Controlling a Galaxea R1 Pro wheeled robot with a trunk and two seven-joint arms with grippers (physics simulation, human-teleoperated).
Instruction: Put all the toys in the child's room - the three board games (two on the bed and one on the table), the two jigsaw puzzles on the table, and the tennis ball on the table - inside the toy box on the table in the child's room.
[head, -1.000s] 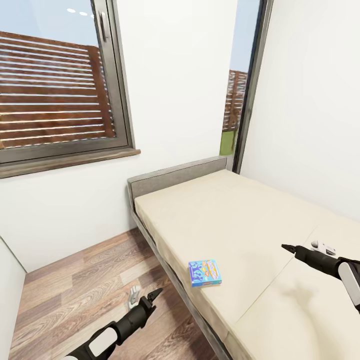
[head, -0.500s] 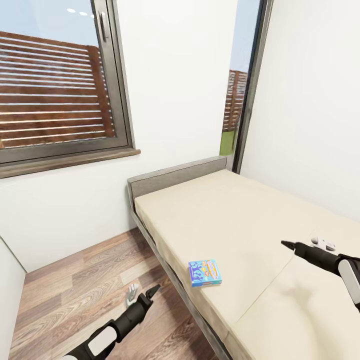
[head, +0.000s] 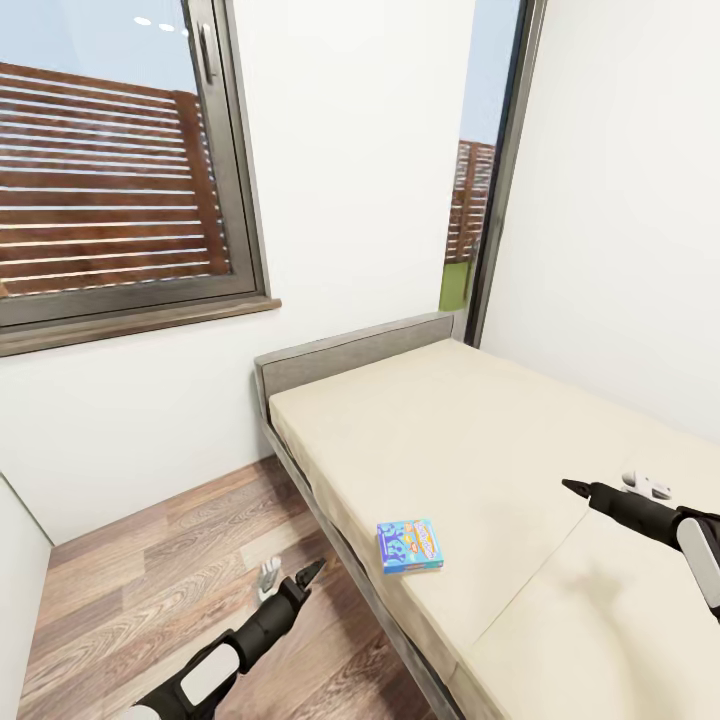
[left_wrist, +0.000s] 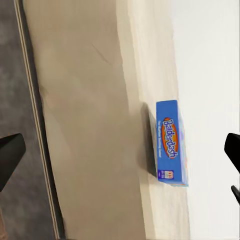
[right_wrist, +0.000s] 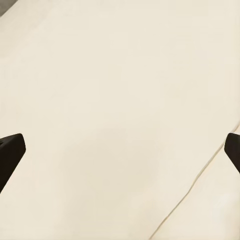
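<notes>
a blue board game (head: 410, 545) lies flat near the edge of the cream bed (head: 480, 430), by a wood floor (head: 150, 560), white walls and a window (head: 110, 170). the left gripper (head: 290, 580) hangs wide over the floor; the right gripper (head: 610, 488) spreads wide above the mattress.

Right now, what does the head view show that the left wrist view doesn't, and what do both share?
Head view alone: the window, the wooden floor, the bed's headboard, and both arms, with the left gripper open over the floor and the right gripper open over the mattress. Left wrist view alone: the box's side edge with its printed title, seen between two dark fingertips. Both share the blue board game lying flat near the edge of the bed.
</notes>
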